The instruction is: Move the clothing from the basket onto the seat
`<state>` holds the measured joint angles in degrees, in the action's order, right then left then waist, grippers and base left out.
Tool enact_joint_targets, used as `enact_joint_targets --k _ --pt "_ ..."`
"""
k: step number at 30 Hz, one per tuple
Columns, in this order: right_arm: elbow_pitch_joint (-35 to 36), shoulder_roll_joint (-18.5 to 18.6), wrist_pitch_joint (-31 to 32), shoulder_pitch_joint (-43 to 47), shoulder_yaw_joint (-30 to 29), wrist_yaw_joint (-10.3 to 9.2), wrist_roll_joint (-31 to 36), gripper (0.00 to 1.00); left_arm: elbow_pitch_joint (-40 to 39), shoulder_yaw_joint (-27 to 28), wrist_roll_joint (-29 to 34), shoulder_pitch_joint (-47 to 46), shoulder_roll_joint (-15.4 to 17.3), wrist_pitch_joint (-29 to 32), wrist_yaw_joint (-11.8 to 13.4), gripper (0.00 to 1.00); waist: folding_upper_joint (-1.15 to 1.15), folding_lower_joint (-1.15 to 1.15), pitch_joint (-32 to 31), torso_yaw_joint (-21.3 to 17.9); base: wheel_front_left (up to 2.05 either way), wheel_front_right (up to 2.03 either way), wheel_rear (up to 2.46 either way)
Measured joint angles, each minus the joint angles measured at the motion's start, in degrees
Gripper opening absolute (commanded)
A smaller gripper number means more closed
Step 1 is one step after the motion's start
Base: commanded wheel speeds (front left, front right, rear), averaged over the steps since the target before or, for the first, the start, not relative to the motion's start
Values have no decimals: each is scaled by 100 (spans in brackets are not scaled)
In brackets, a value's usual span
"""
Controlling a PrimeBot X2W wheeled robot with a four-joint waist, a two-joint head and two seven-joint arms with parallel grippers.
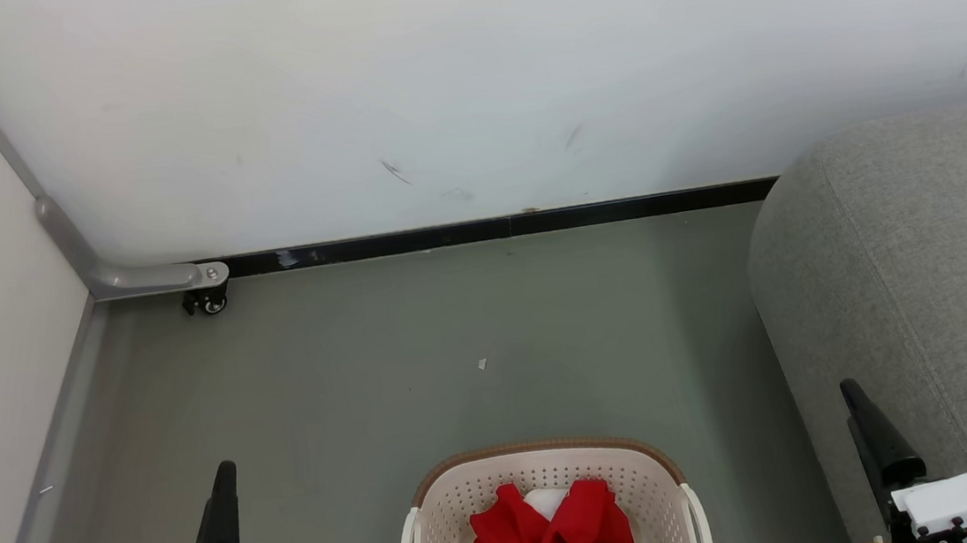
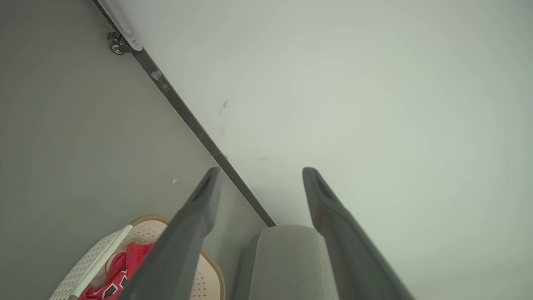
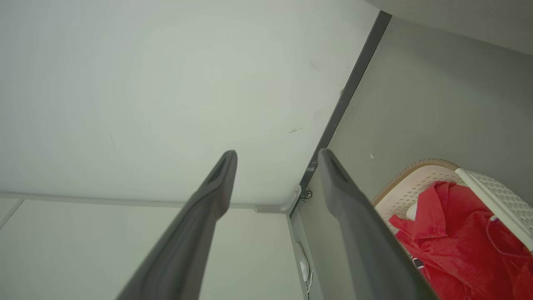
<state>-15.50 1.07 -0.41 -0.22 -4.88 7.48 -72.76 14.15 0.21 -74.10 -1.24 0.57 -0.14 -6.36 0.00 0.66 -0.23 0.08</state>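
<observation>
1. In the head view, the basket [image 1: 470, 496] is seen at the bottom centre of the frame, cut off by the lower edge. It stands on the grey floor [image 1: 454, 336].
2. The sofa [image 1: 909, 266] is seen at the right of that frame, near the basket, with a strip of floor between them.
3. The clothing [image 1: 562, 530] is bunched inside the basket: red fabric over a little white, with black-and-white lettering at the frame's lower edge.
4. More of the basket's inside is shown at the lower right of the right wrist view, where the red fabric is heaped under a white handle.
5. In the left wrist view, the sofa's rounded end is seen at the bottom centre, and the basket at the lower left is partly hidden by a finger.
6. The left gripper [image 2: 261, 171] is held with its fingers spread wide, nothing between them.
7. The right gripper [image 3: 277, 153] is likewise spread and empty, seen against the grey sofa in the head view.
8. A small caster [image 1: 207, 302] is seen at the upper left of the head view, at the wall's foot.
</observation>
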Motion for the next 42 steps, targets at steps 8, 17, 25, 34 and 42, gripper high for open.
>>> enact_joint_targets --k 8,17,25,34,42 --pt "110 1 -148 0 69 0 768 100 -243 -155 1040 -74 97 -155 116 100 0 30 -25 8 0 0 0" --pt "213 7 -322 2 203 0 1673 100 -477 -401 2111 -74 122 -353 224 100 0 27 -34 12 0 0 0" --pt "222 31 -501 21 334 0 2744 100 -624 -625 2989 -73 135 -506 330 100 0 -11 -12 14 0 0 0" --pt "231 44 -677 114 381 0 3616 100 -692 -831 3904 -69 148 -705 530 100 0 -48 20 14 0 0 0" --pt "258 54 -829 115 420 0 4318 100 -678 -955 4582 -60 153 -858 712 100 0 -59 20 12 0 0 0"
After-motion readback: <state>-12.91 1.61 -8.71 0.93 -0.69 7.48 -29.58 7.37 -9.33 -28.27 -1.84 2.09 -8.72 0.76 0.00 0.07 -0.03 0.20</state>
